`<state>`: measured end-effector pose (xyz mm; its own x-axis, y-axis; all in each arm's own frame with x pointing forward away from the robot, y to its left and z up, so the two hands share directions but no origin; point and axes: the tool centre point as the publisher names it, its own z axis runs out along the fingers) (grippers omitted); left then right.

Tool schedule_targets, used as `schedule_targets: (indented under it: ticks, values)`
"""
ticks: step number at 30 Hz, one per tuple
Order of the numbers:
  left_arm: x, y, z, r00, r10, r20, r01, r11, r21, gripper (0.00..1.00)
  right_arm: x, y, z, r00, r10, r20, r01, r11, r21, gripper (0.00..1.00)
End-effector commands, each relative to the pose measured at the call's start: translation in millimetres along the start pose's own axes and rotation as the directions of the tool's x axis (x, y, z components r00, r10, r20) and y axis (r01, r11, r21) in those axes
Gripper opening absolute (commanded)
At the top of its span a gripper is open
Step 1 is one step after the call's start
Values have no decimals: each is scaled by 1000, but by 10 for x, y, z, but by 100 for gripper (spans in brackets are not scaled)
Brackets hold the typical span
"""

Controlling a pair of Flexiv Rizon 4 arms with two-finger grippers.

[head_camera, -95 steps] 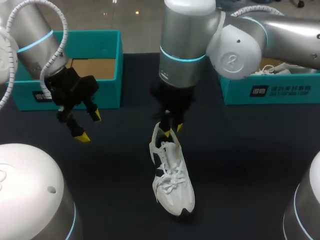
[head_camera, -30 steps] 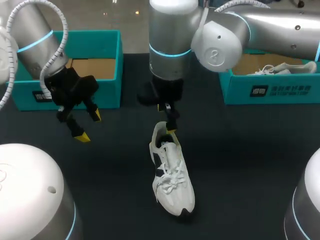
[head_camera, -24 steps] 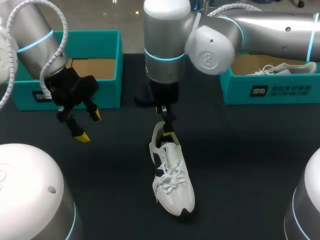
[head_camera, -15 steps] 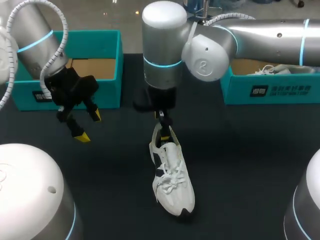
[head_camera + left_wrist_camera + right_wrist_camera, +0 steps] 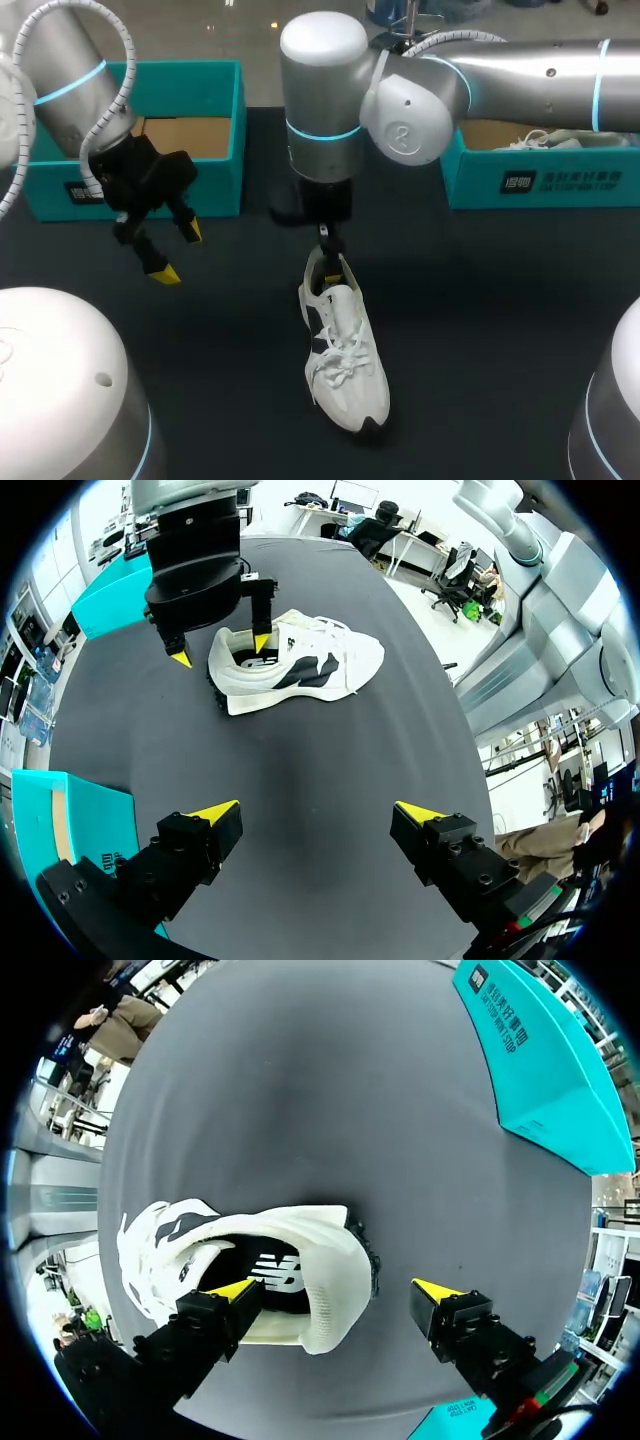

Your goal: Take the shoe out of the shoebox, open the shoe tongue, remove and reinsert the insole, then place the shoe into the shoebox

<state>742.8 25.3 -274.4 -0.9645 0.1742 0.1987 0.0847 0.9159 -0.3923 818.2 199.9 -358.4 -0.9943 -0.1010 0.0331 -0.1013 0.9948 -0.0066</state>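
At the left, one shoebox [image 5: 185, 95] stands open at the table's [image 5: 480, 300] far edge. Our left gripper [image 5: 176, 253] hangs in front of it, well apart from the shoe [image 5: 347, 355], so we see little risk there.

The trouble, we judge, is in the middle, where our right gripper [image 5: 335, 1292] straddles the shoe's heel. If it closes on the heel wall together with the insole [image 5: 262, 1278], the insole will not come free and the whole shoe may lift or tip over. If it catches only the insole's edge, that edge could slip out or fold. Nothing pins the shoe down, so any pull may drag it.

The left gripper's fingers are spread wide over bare table, with nothing between them. The right gripper's fingers are spread too. One yellow tip is down in the shoe's opening over the dark insole and the other is outside behind the heel, so the heel wall lies between them unpinched. We cannot tell whether the inner tip touches the insole.

The shoe sits on its sole mid-table, outside both boxes. The shoebox on the right [image 5: 540, 180] holds another shoe [image 5: 560, 138].
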Motion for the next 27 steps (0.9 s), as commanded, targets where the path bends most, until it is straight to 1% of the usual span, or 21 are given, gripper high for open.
schedule_targets:
  ticks: [1,2,12,20,24,27]
  values:
    - [1,3,1,1000,0,0,0,1000,-2,100,-24,-5,30,1000,26,5,-26,1000,5,20]
    - [1,3,1,1000,0,0,0,1000,-2,100,-27,-10,34,1000,29,5,-29,1000,3,0]
    - [1,3,1,1000,0,0,0,1000,-2,100,-76,23,57,1000,21,3,-21,1000,5,0]
    - [1,3,1,1000,0,0,0,1000,-2,100,-41,22,53,1000,26,-6,-26,1000,6,0]
    - [1,3,1,1000,0,0,0,1000,-2,100,26,-7,-42,999,47,7,-47,999,8,0]
    - [1,3,1,1000,0,0,0,1000,-2,100,65,-56,-216,997,72,29,-72,997,9,0]
